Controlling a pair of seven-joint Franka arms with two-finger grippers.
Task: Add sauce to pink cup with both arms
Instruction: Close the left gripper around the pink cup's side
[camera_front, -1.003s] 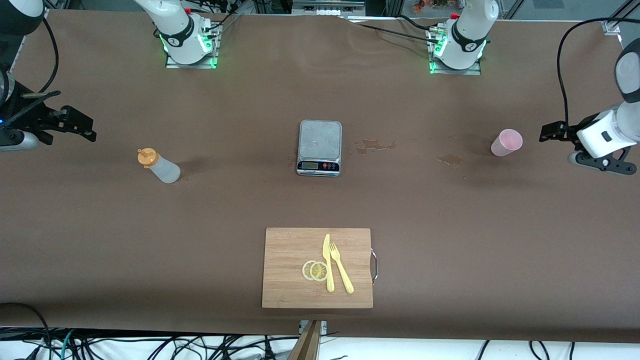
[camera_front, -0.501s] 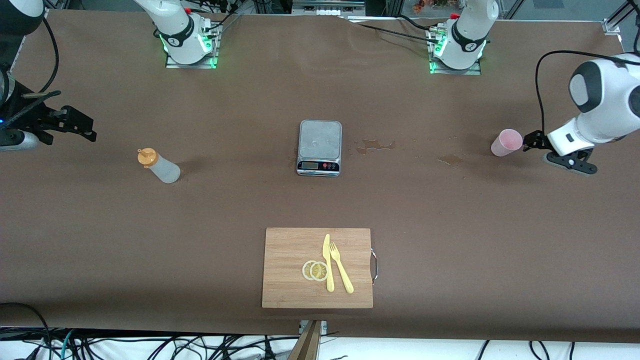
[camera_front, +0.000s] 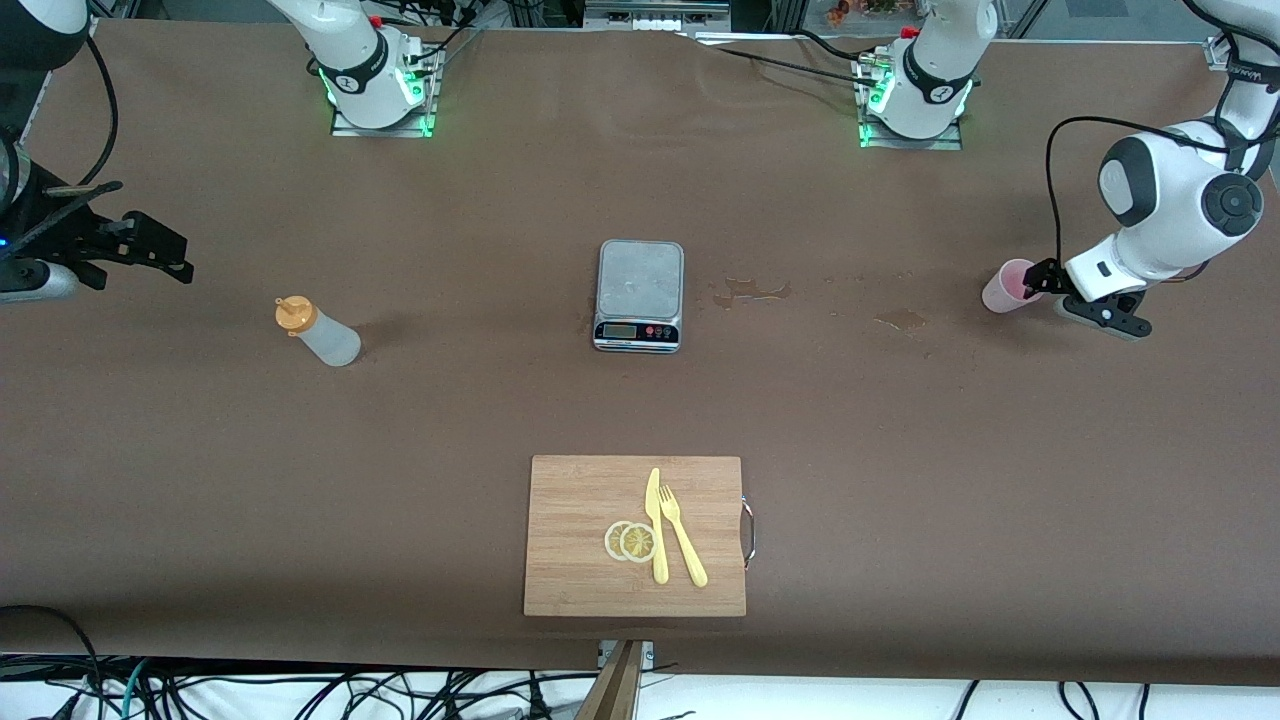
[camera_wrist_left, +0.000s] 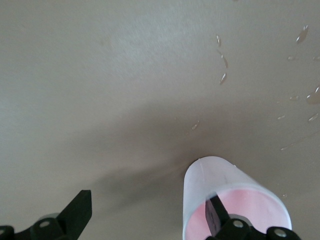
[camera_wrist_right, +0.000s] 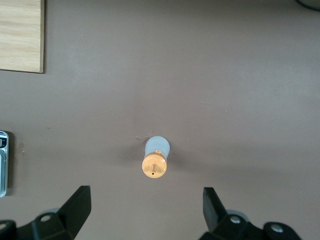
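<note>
A brown tabletop (camera_front: 900, 450) with wet stains carries a grey scale (camera_front: 640, 295) and a cutting board (camera_front: 600, 500). The sauce (camera_front: 318, 332) stands upright toward the right arm's end, nozzle up. The pink cup (camera_front: 1008, 286) stands upright, mouth up, toward the left arm's end. The left end effector (camera_wrist_left: 147, 212) is spread wide, one finger inside the cup's rim, gripping nothing. The right end effector (camera_wrist_right: 146, 207), wide open and empty, hangs above the sauce.

You see the left gripper (camera_wrist_left: 147, 220) with its two black fingers spread wide, low over the brown table (camera_wrist_left: 100, 75). One finger (camera_wrist_left: 216, 215) sits inside the rim of the upright pink cup (camera_wrist_left: 220, 185). Small wet drops (camera_wrist_left: 222, 62) dot the table nearby.
</note>
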